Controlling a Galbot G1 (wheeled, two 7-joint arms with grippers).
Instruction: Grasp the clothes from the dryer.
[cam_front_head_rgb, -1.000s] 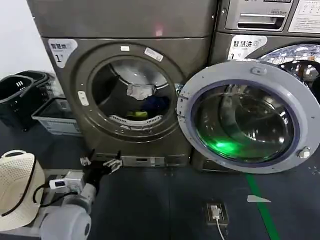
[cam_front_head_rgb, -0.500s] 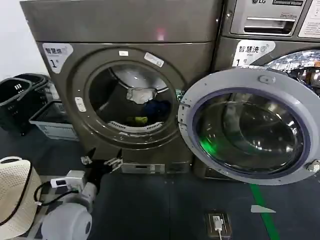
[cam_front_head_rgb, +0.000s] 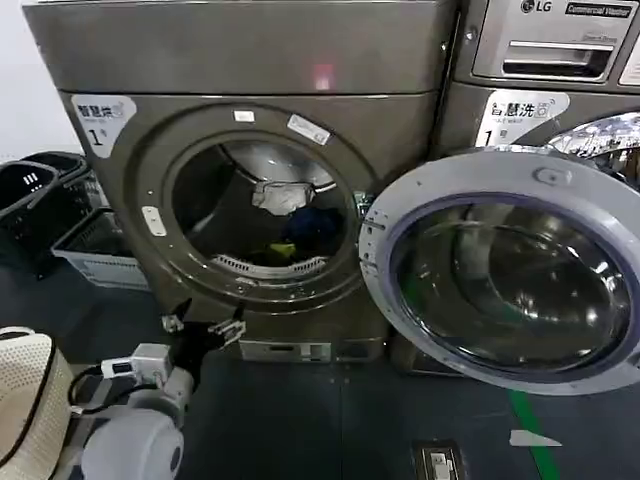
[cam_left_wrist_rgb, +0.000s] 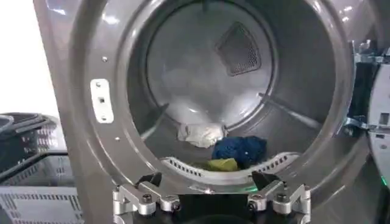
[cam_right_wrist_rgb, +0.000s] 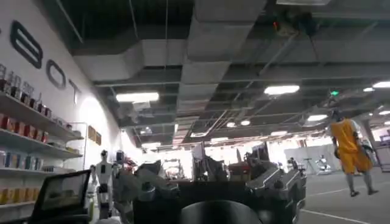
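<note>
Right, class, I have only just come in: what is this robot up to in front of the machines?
The left gripper is held open in front of the dryer, below the round opening and outside the drum. The dryer door is swung wide to the side. Inside lie the clothes: a dark blue piece, a yellow-green piece and a pale piece, none of them touched yet. The right gripper points out into the room, idle.

- The dryer (cam_front_head_rgb: 250, 150) stands in front of the robot, with the LG machine (cam_front_head_rgb: 550, 80) on its right.
- The dryer's door (cam_front_head_rgb: 510, 265) hangs open to the right, in front of the LG machine.
- The clothes (cam_left_wrist_rgb: 225, 149) lie inside the drum, at the bottom.
- The left gripper (cam_front_head_rgb: 205, 328) is low, in front of the dryer.
- Baskets (cam_front_head_rgb: 60, 225) sit left of the dryer.
</note>
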